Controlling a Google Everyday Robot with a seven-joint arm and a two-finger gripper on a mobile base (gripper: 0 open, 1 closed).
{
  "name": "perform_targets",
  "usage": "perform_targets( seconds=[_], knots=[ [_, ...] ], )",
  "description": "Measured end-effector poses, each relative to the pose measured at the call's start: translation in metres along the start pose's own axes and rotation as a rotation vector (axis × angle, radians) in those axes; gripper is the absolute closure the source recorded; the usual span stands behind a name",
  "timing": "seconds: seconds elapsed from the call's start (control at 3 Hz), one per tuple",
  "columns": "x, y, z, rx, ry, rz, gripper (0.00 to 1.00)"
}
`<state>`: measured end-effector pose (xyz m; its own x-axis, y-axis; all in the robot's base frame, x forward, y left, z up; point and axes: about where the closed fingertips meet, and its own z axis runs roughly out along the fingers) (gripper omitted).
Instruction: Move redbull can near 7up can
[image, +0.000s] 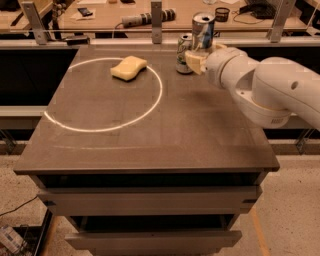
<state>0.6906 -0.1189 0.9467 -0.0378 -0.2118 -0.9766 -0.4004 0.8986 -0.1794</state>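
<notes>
The redbull can, slim and blue-and-silver, is held upright above the table's far right part. My gripper is shut on its lower half, with one cream finger showing on the left. The 7up can, pale with green markings, stands on the table just left of the gripper and below the raised can, close to the finger. I cannot tell whether it touches the finger. My white arm reaches in from the right.
A yellow sponge lies inside a white circle marked on the dark table. A rail and a workbench with tools run behind the table's far edge. Drawers sit below the front edge.
</notes>
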Motion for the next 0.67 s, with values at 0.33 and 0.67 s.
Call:
perform_targets(
  seconds=[0.33, 0.67],
  knots=[
    [-0.044, -0.029, 0.008, 0.068, -0.078, 0.011, 1.00],
    [-0.051, -0.049, 0.022, 0.103, -0.089, 0.047, 1.00]
  ],
)
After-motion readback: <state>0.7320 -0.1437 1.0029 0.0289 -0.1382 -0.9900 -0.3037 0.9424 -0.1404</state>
